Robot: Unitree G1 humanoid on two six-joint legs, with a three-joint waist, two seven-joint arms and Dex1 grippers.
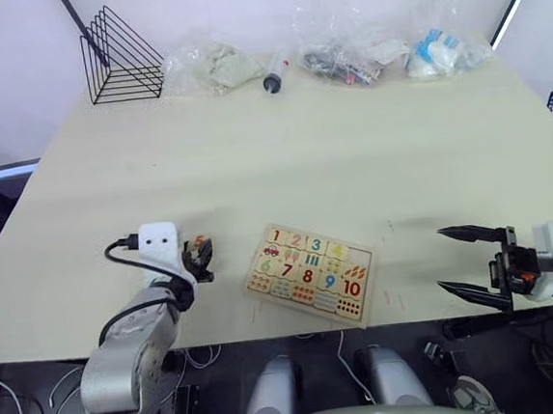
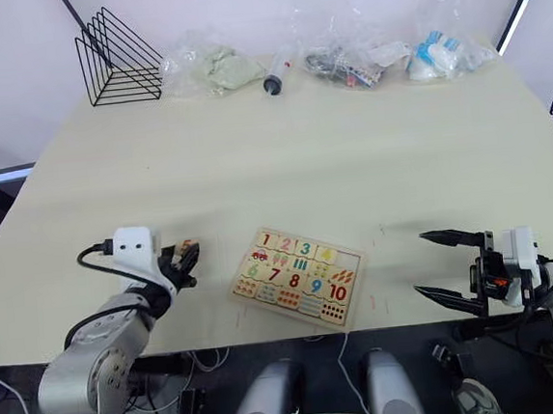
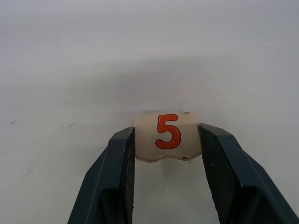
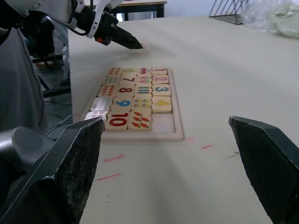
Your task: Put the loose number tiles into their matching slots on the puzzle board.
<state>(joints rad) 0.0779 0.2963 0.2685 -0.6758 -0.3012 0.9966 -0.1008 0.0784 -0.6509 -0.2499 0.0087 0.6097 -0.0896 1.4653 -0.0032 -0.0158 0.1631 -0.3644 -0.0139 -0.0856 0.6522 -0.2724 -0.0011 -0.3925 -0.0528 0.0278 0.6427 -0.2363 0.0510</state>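
Left gripper (image 3: 168, 140) closed on a light-wood number tile (image 3: 168, 136), red 5 facing the camera, one dark finger (image 3: 117, 177) each side, pale table (image 3: 140, 56) beyond

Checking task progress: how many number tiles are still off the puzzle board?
1. The tile printed with a 5 is gripped by the left gripper, left of the puzzle board. The slot after the 4 looks empty; no other loose tiles visible.
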